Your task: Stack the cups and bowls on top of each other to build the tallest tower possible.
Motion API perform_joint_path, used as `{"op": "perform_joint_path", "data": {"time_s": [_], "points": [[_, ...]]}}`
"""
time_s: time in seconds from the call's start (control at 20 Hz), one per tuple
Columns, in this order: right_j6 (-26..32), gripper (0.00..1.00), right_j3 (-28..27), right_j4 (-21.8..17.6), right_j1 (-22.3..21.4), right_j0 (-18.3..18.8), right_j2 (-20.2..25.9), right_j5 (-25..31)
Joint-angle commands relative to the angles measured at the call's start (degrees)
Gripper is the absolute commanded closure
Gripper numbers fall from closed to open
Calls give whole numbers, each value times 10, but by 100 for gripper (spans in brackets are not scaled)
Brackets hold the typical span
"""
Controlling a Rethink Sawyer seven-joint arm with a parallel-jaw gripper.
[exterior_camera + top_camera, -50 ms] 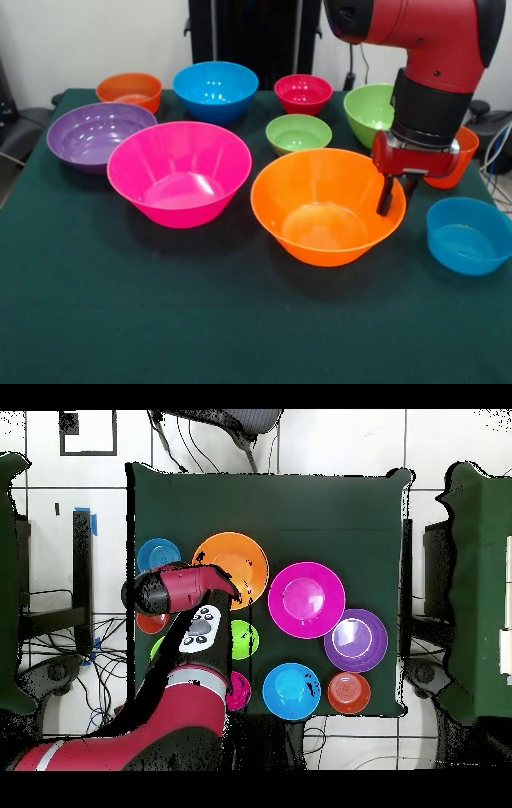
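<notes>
A: Orange big bowl (326, 206) is sitting rim up near the middle of the green counter (160, 320), no tower started yet. Your hand (397, 194) is hanging at its far-right rim, one dark finger (386, 197) dipping just inside the wall, the other outside it. I can't tell if they're spread or pinching the rim; only one finger is reading clearly from the front, and the arm is covering it from overhead.

B: So what am I doing with it?

A: My read: you're taking the rim so the bowl can be flipped rim down as the base. Straddle the wall, one finger inside, one outside, seat deep before you close. It's glossy plastic, so it's probably going to slip if you're pinching only the lip.

B: Room to flip?

A: Tight. Pink bowl (179, 172) is sitting just beside it on one side, small green bowl (298, 132) and larger green bowl (372, 112) close behind. Orange-red cup (462, 156) is mostly hiding behind your wrist, blue bowl (467, 234) near the counter edge beside you. Open cloth is the strip in front of the orange bowl. Lift clear first, then turn it over there, staying off the edge.
</notes>
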State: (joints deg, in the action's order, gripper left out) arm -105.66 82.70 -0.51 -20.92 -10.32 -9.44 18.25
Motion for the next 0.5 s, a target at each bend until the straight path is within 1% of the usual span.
{"op": "perform_joint_path", "data": {"time_s": [0.05,0.15,0.2,0.3,0.5], "points": [[-33,0,7,-18,16,5,61,16],[-32,0,5,-15,17,7,63,27],[-38,0,6,-11,19,9,67,16],[-41,0,6,-8,20,11,71,12],[-42,0,3,-6,17,9,70,22]]}}
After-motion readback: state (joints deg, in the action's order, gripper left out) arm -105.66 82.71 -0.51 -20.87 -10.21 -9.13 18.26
